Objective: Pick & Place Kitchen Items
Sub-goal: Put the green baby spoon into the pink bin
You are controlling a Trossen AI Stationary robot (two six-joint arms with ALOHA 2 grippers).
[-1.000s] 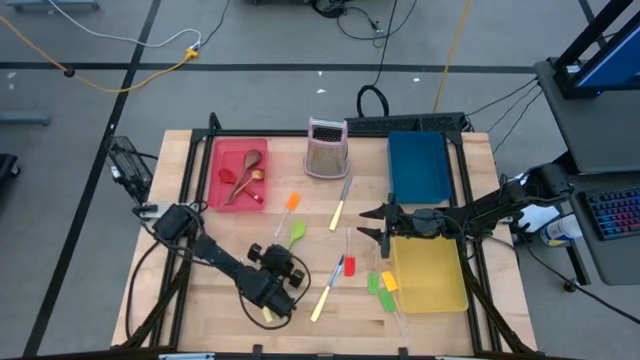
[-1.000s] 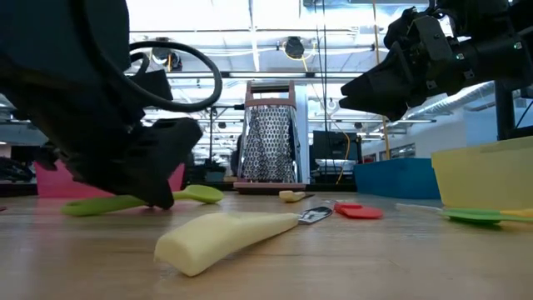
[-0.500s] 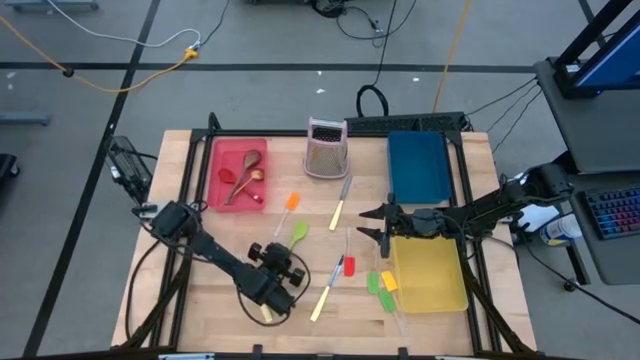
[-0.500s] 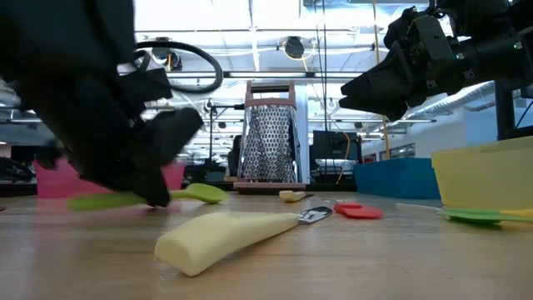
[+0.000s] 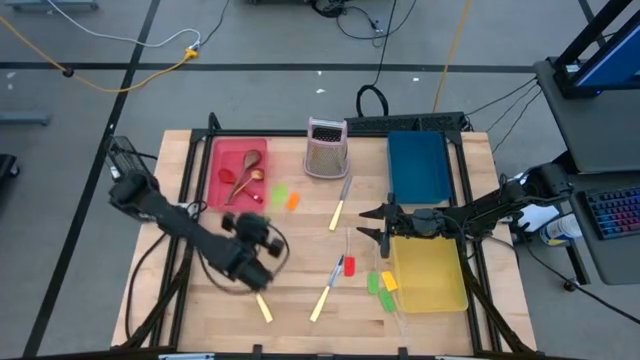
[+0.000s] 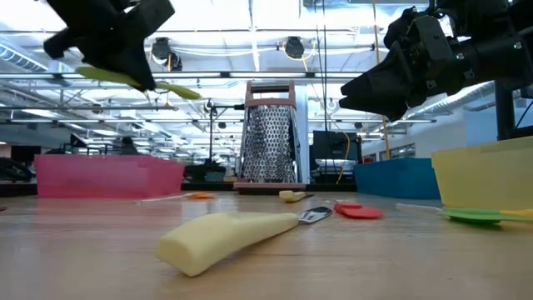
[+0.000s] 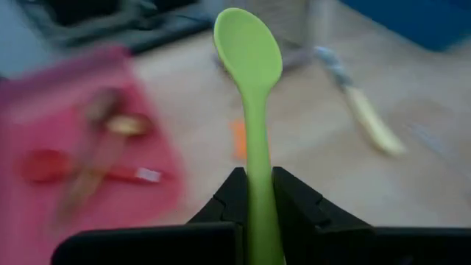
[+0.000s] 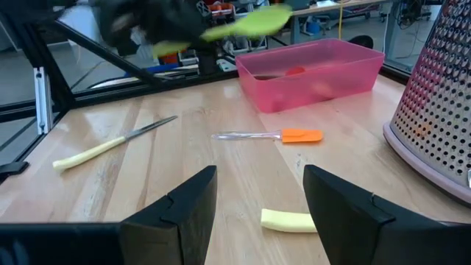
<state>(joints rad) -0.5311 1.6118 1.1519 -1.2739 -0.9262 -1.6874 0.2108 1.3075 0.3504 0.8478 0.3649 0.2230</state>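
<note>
A big room with a grey floor and loose cables lies around a light wooden table [image 5: 300, 300]. The table is like a clock seen from above, with twelve at the far edge.

At eleven o'clock sits a flat red plastic tray [image 5: 222, 165] with red and brown spoons [image 5: 243, 176] inside. At one o'clock sits a flat blue tray [image 5: 417, 166]. At four o'clock sits a flat yellow tray [image 5: 432, 275]. An upright metal box grater [image 5: 326, 148] stands at twelve o'clock, between the red tray and the blue tray.

The left arm's gripper [image 5: 262, 228] is up in the air at about nine o'clock, just beside the red tray. Its two dark fingers [image 7: 298, 206] are clamped on the handle of a light green plastic spoon [image 7: 249, 66]. The spoon's bowl points toward the grater.

The right arm's gripper [image 5: 372, 224] hangs at about three o'clock, next to the yellow tray. Its fingers [image 8: 335, 202] are wide apart and hold nothing.

On the wood lie the smaller things. Two cream-handled knives [image 5: 339, 205] lie near the middle, and a third cream handle [image 5: 263, 308] lies at seven o'clock. A clear-handled spatula with an orange head [image 8: 274, 136] lies near the red tray. A red-headed spatula [image 5: 348, 262] lies at the middle. Green and yellow spatula heads [image 5: 380, 285] lie just beside the yellow tray.
</note>
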